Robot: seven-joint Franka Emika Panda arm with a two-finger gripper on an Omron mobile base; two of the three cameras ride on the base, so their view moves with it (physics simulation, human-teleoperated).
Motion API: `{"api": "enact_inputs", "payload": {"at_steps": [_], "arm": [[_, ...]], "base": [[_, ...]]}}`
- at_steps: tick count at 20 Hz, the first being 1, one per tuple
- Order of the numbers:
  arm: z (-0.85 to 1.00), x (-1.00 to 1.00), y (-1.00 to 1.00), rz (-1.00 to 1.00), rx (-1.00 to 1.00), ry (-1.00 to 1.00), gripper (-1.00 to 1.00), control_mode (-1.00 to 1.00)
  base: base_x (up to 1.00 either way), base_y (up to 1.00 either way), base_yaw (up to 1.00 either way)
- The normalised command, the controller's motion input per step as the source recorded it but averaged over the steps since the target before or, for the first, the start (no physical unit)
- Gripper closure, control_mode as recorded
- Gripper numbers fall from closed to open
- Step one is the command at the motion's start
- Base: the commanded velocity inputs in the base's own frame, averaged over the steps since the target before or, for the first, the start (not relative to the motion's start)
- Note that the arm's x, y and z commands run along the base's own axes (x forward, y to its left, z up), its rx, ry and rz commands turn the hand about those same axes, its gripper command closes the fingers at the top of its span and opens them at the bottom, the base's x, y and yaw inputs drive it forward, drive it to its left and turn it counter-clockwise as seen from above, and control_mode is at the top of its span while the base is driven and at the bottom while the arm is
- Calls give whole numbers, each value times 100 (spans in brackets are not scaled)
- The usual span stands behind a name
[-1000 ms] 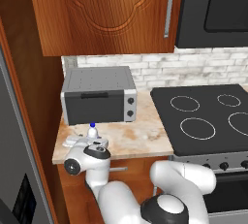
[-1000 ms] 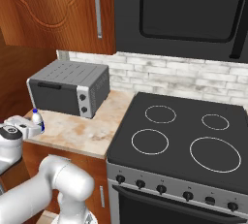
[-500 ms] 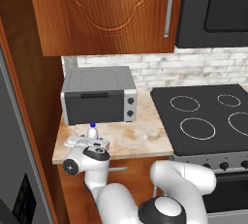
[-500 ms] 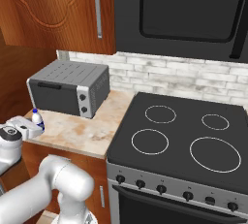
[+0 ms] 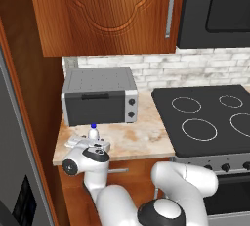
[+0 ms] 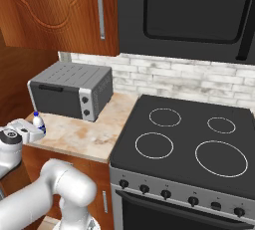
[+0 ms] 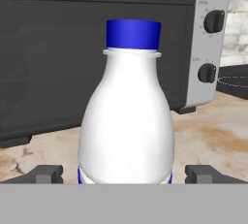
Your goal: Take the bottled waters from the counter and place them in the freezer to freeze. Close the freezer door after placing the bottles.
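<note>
Even bright rendered light, soft shadows, close hand view perhaps slightly soft

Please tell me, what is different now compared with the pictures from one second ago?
The arm has shifted slightly to the left. The open claw stays around the bottle without closing on it, and the bottle stands upright on the counter in front of the toaster oven, as before.

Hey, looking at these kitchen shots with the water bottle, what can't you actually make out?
- Bottle: its base and label are cut off by the bottom of the hand view; in the left base view the hand covers its lower part.
- Freezer: cut off by the left edge of the left base view.
- Toaster oven knobs: markings too small to read.
</note>
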Motion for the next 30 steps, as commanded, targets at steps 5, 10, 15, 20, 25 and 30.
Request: {"api": "enact_inputs", "payload": {"at_steps": [5, 10, 15, 20, 25, 30], "arm": [[0, 0, 0, 0, 0, 0, -100, -100], [0, 2, 0, 0, 0, 0, -100, -100], [0, 2, 0, 0, 0, 0, -100, -100], [0, 0, 0, 0, 0, 0, -100, -100], [0, 0, 0, 0, 0, 0, -100, -100], [0, 1, 0, 0, 0, 0, 100, -100]], "base": [[0, 0, 0], [0, 0, 0], [0, 0, 0], [0, 0, 0], [0, 0, 0], [0, 0, 0]]}}
